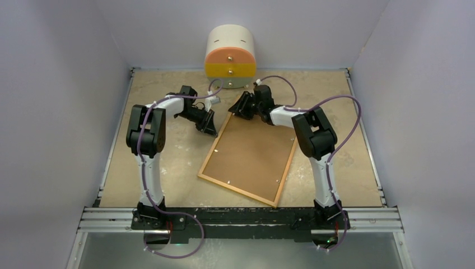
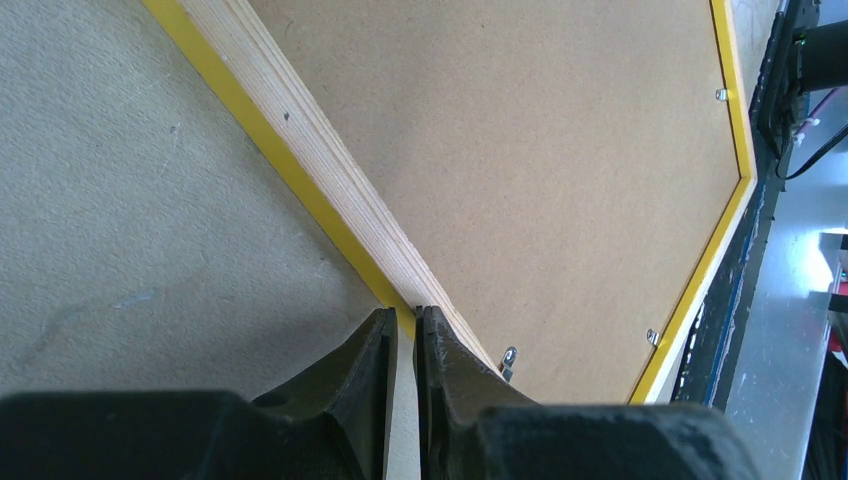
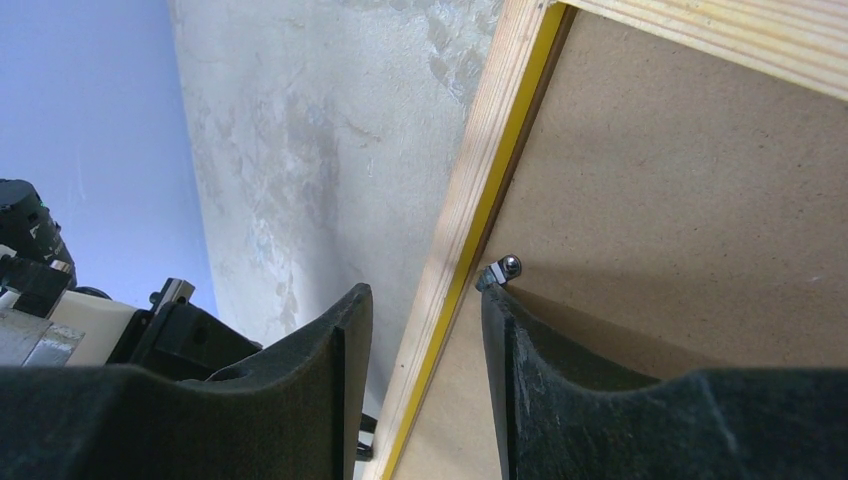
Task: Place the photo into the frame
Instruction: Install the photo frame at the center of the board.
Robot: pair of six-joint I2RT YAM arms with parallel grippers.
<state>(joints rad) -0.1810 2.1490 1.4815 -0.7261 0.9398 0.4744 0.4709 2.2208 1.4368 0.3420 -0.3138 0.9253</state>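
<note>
Top view: the frame (image 1: 214,148) lies back-up on the table, the brown backing board (image 1: 249,154) seated inside it; the left gripper (image 1: 208,124) is at its far-left rail, the right gripper (image 1: 242,106) at its far corner.

Left wrist: the fingers are nearly together and are at the outer edge of the frame's wooden rail, not gripping it.

Right wrist: the fingers stand apart astride the rail, one beside a metal tab (image 3: 505,266), not clamping.

The photo shows nowhere; I cannot tell whether it sits beneath the board, so loading may be done, with the tabs possibly left.
</note>
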